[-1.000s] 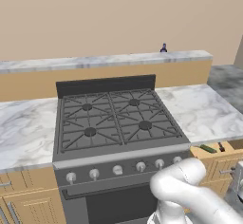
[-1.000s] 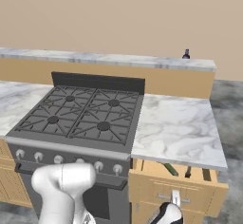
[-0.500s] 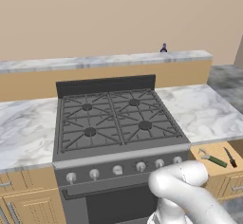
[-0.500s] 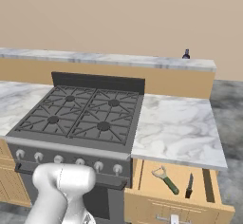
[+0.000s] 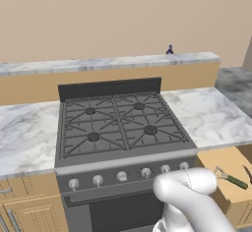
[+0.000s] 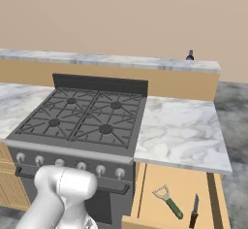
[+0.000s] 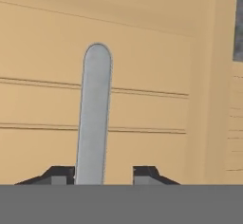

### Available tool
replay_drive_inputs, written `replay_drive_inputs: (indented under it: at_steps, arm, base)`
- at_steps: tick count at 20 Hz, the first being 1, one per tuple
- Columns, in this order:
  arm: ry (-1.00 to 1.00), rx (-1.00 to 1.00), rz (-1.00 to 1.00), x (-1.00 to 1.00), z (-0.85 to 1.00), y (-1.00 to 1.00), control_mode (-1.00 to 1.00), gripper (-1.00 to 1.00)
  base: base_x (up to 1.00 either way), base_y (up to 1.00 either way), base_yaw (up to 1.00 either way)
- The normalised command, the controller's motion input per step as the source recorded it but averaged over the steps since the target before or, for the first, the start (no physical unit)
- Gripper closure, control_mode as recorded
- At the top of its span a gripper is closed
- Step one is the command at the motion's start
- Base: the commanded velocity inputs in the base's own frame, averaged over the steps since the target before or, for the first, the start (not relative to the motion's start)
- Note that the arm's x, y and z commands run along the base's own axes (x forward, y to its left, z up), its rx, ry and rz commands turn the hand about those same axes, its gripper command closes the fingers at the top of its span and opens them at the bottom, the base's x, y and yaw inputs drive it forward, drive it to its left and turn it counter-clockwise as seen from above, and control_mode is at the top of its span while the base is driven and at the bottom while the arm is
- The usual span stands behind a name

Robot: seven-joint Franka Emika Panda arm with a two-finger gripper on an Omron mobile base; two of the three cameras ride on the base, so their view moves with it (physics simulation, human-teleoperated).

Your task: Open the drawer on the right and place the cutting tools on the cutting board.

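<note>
Right base view had the stove [image 6: 82, 121] dominating the left, marble counter [image 6: 181, 133] to its right, and under that counter the drawer [image 6: 145, 189] pulled well out. Inside it lay two cutting tools: a green-handled peeler [image 6: 168, 201] with a pale looped head, and just beside it, apart, a dark knife [image 6: 194, 211]. Left base view showed the same drawer low right, peeler at its near corner. No cutting board in any frame, so its spot was unknown from here.

Hand view: gripper [image 7: 103, 173] sat right at the drawer front, silver bar handle [image 7: 95, 114] running up between the tips. One tip looked close against the bar, the other stood off with a visible gap, so the jaws were parted some, not clamped on it. Looked like the release after the pull.

Judgement on doing this step well: finish opening until both tips clear the bar, then back straight off along the approach axis before lifting, otherwise a tip could catch the handle and nudge the drawer shut. After that, rise above the drawer rim and come down vertically on the peeler's green handle, jaws across its width. Knife is thin and flat; it likely needs a lower, tighter pinch.
</note>
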Motion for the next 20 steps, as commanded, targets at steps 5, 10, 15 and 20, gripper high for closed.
replay_drive_inputs:
  at_steps: [5,10,15,20]
  arm:
    - [-0.09,0.03,-0.03,-0.93,0.48,0.0,-1.0,-1.0]
    - [-0.12,0.07,-0.05,-0.72,0.98,0.0,-1.0,-1.0]
    - [-0.01,0.05,-0.04,-0.28,1.0,0.02,-1.0,-1.0]
    - [0.03,0.0,-0.03,0.0,1.0,0.1,-1.0,-1.0]
  base:
    - [0.0,0.0,0.0]
    - [0.0,0.0,0.0]
    - [0.0,0.0,0.0]
    - [0.0,0.0,0.0]
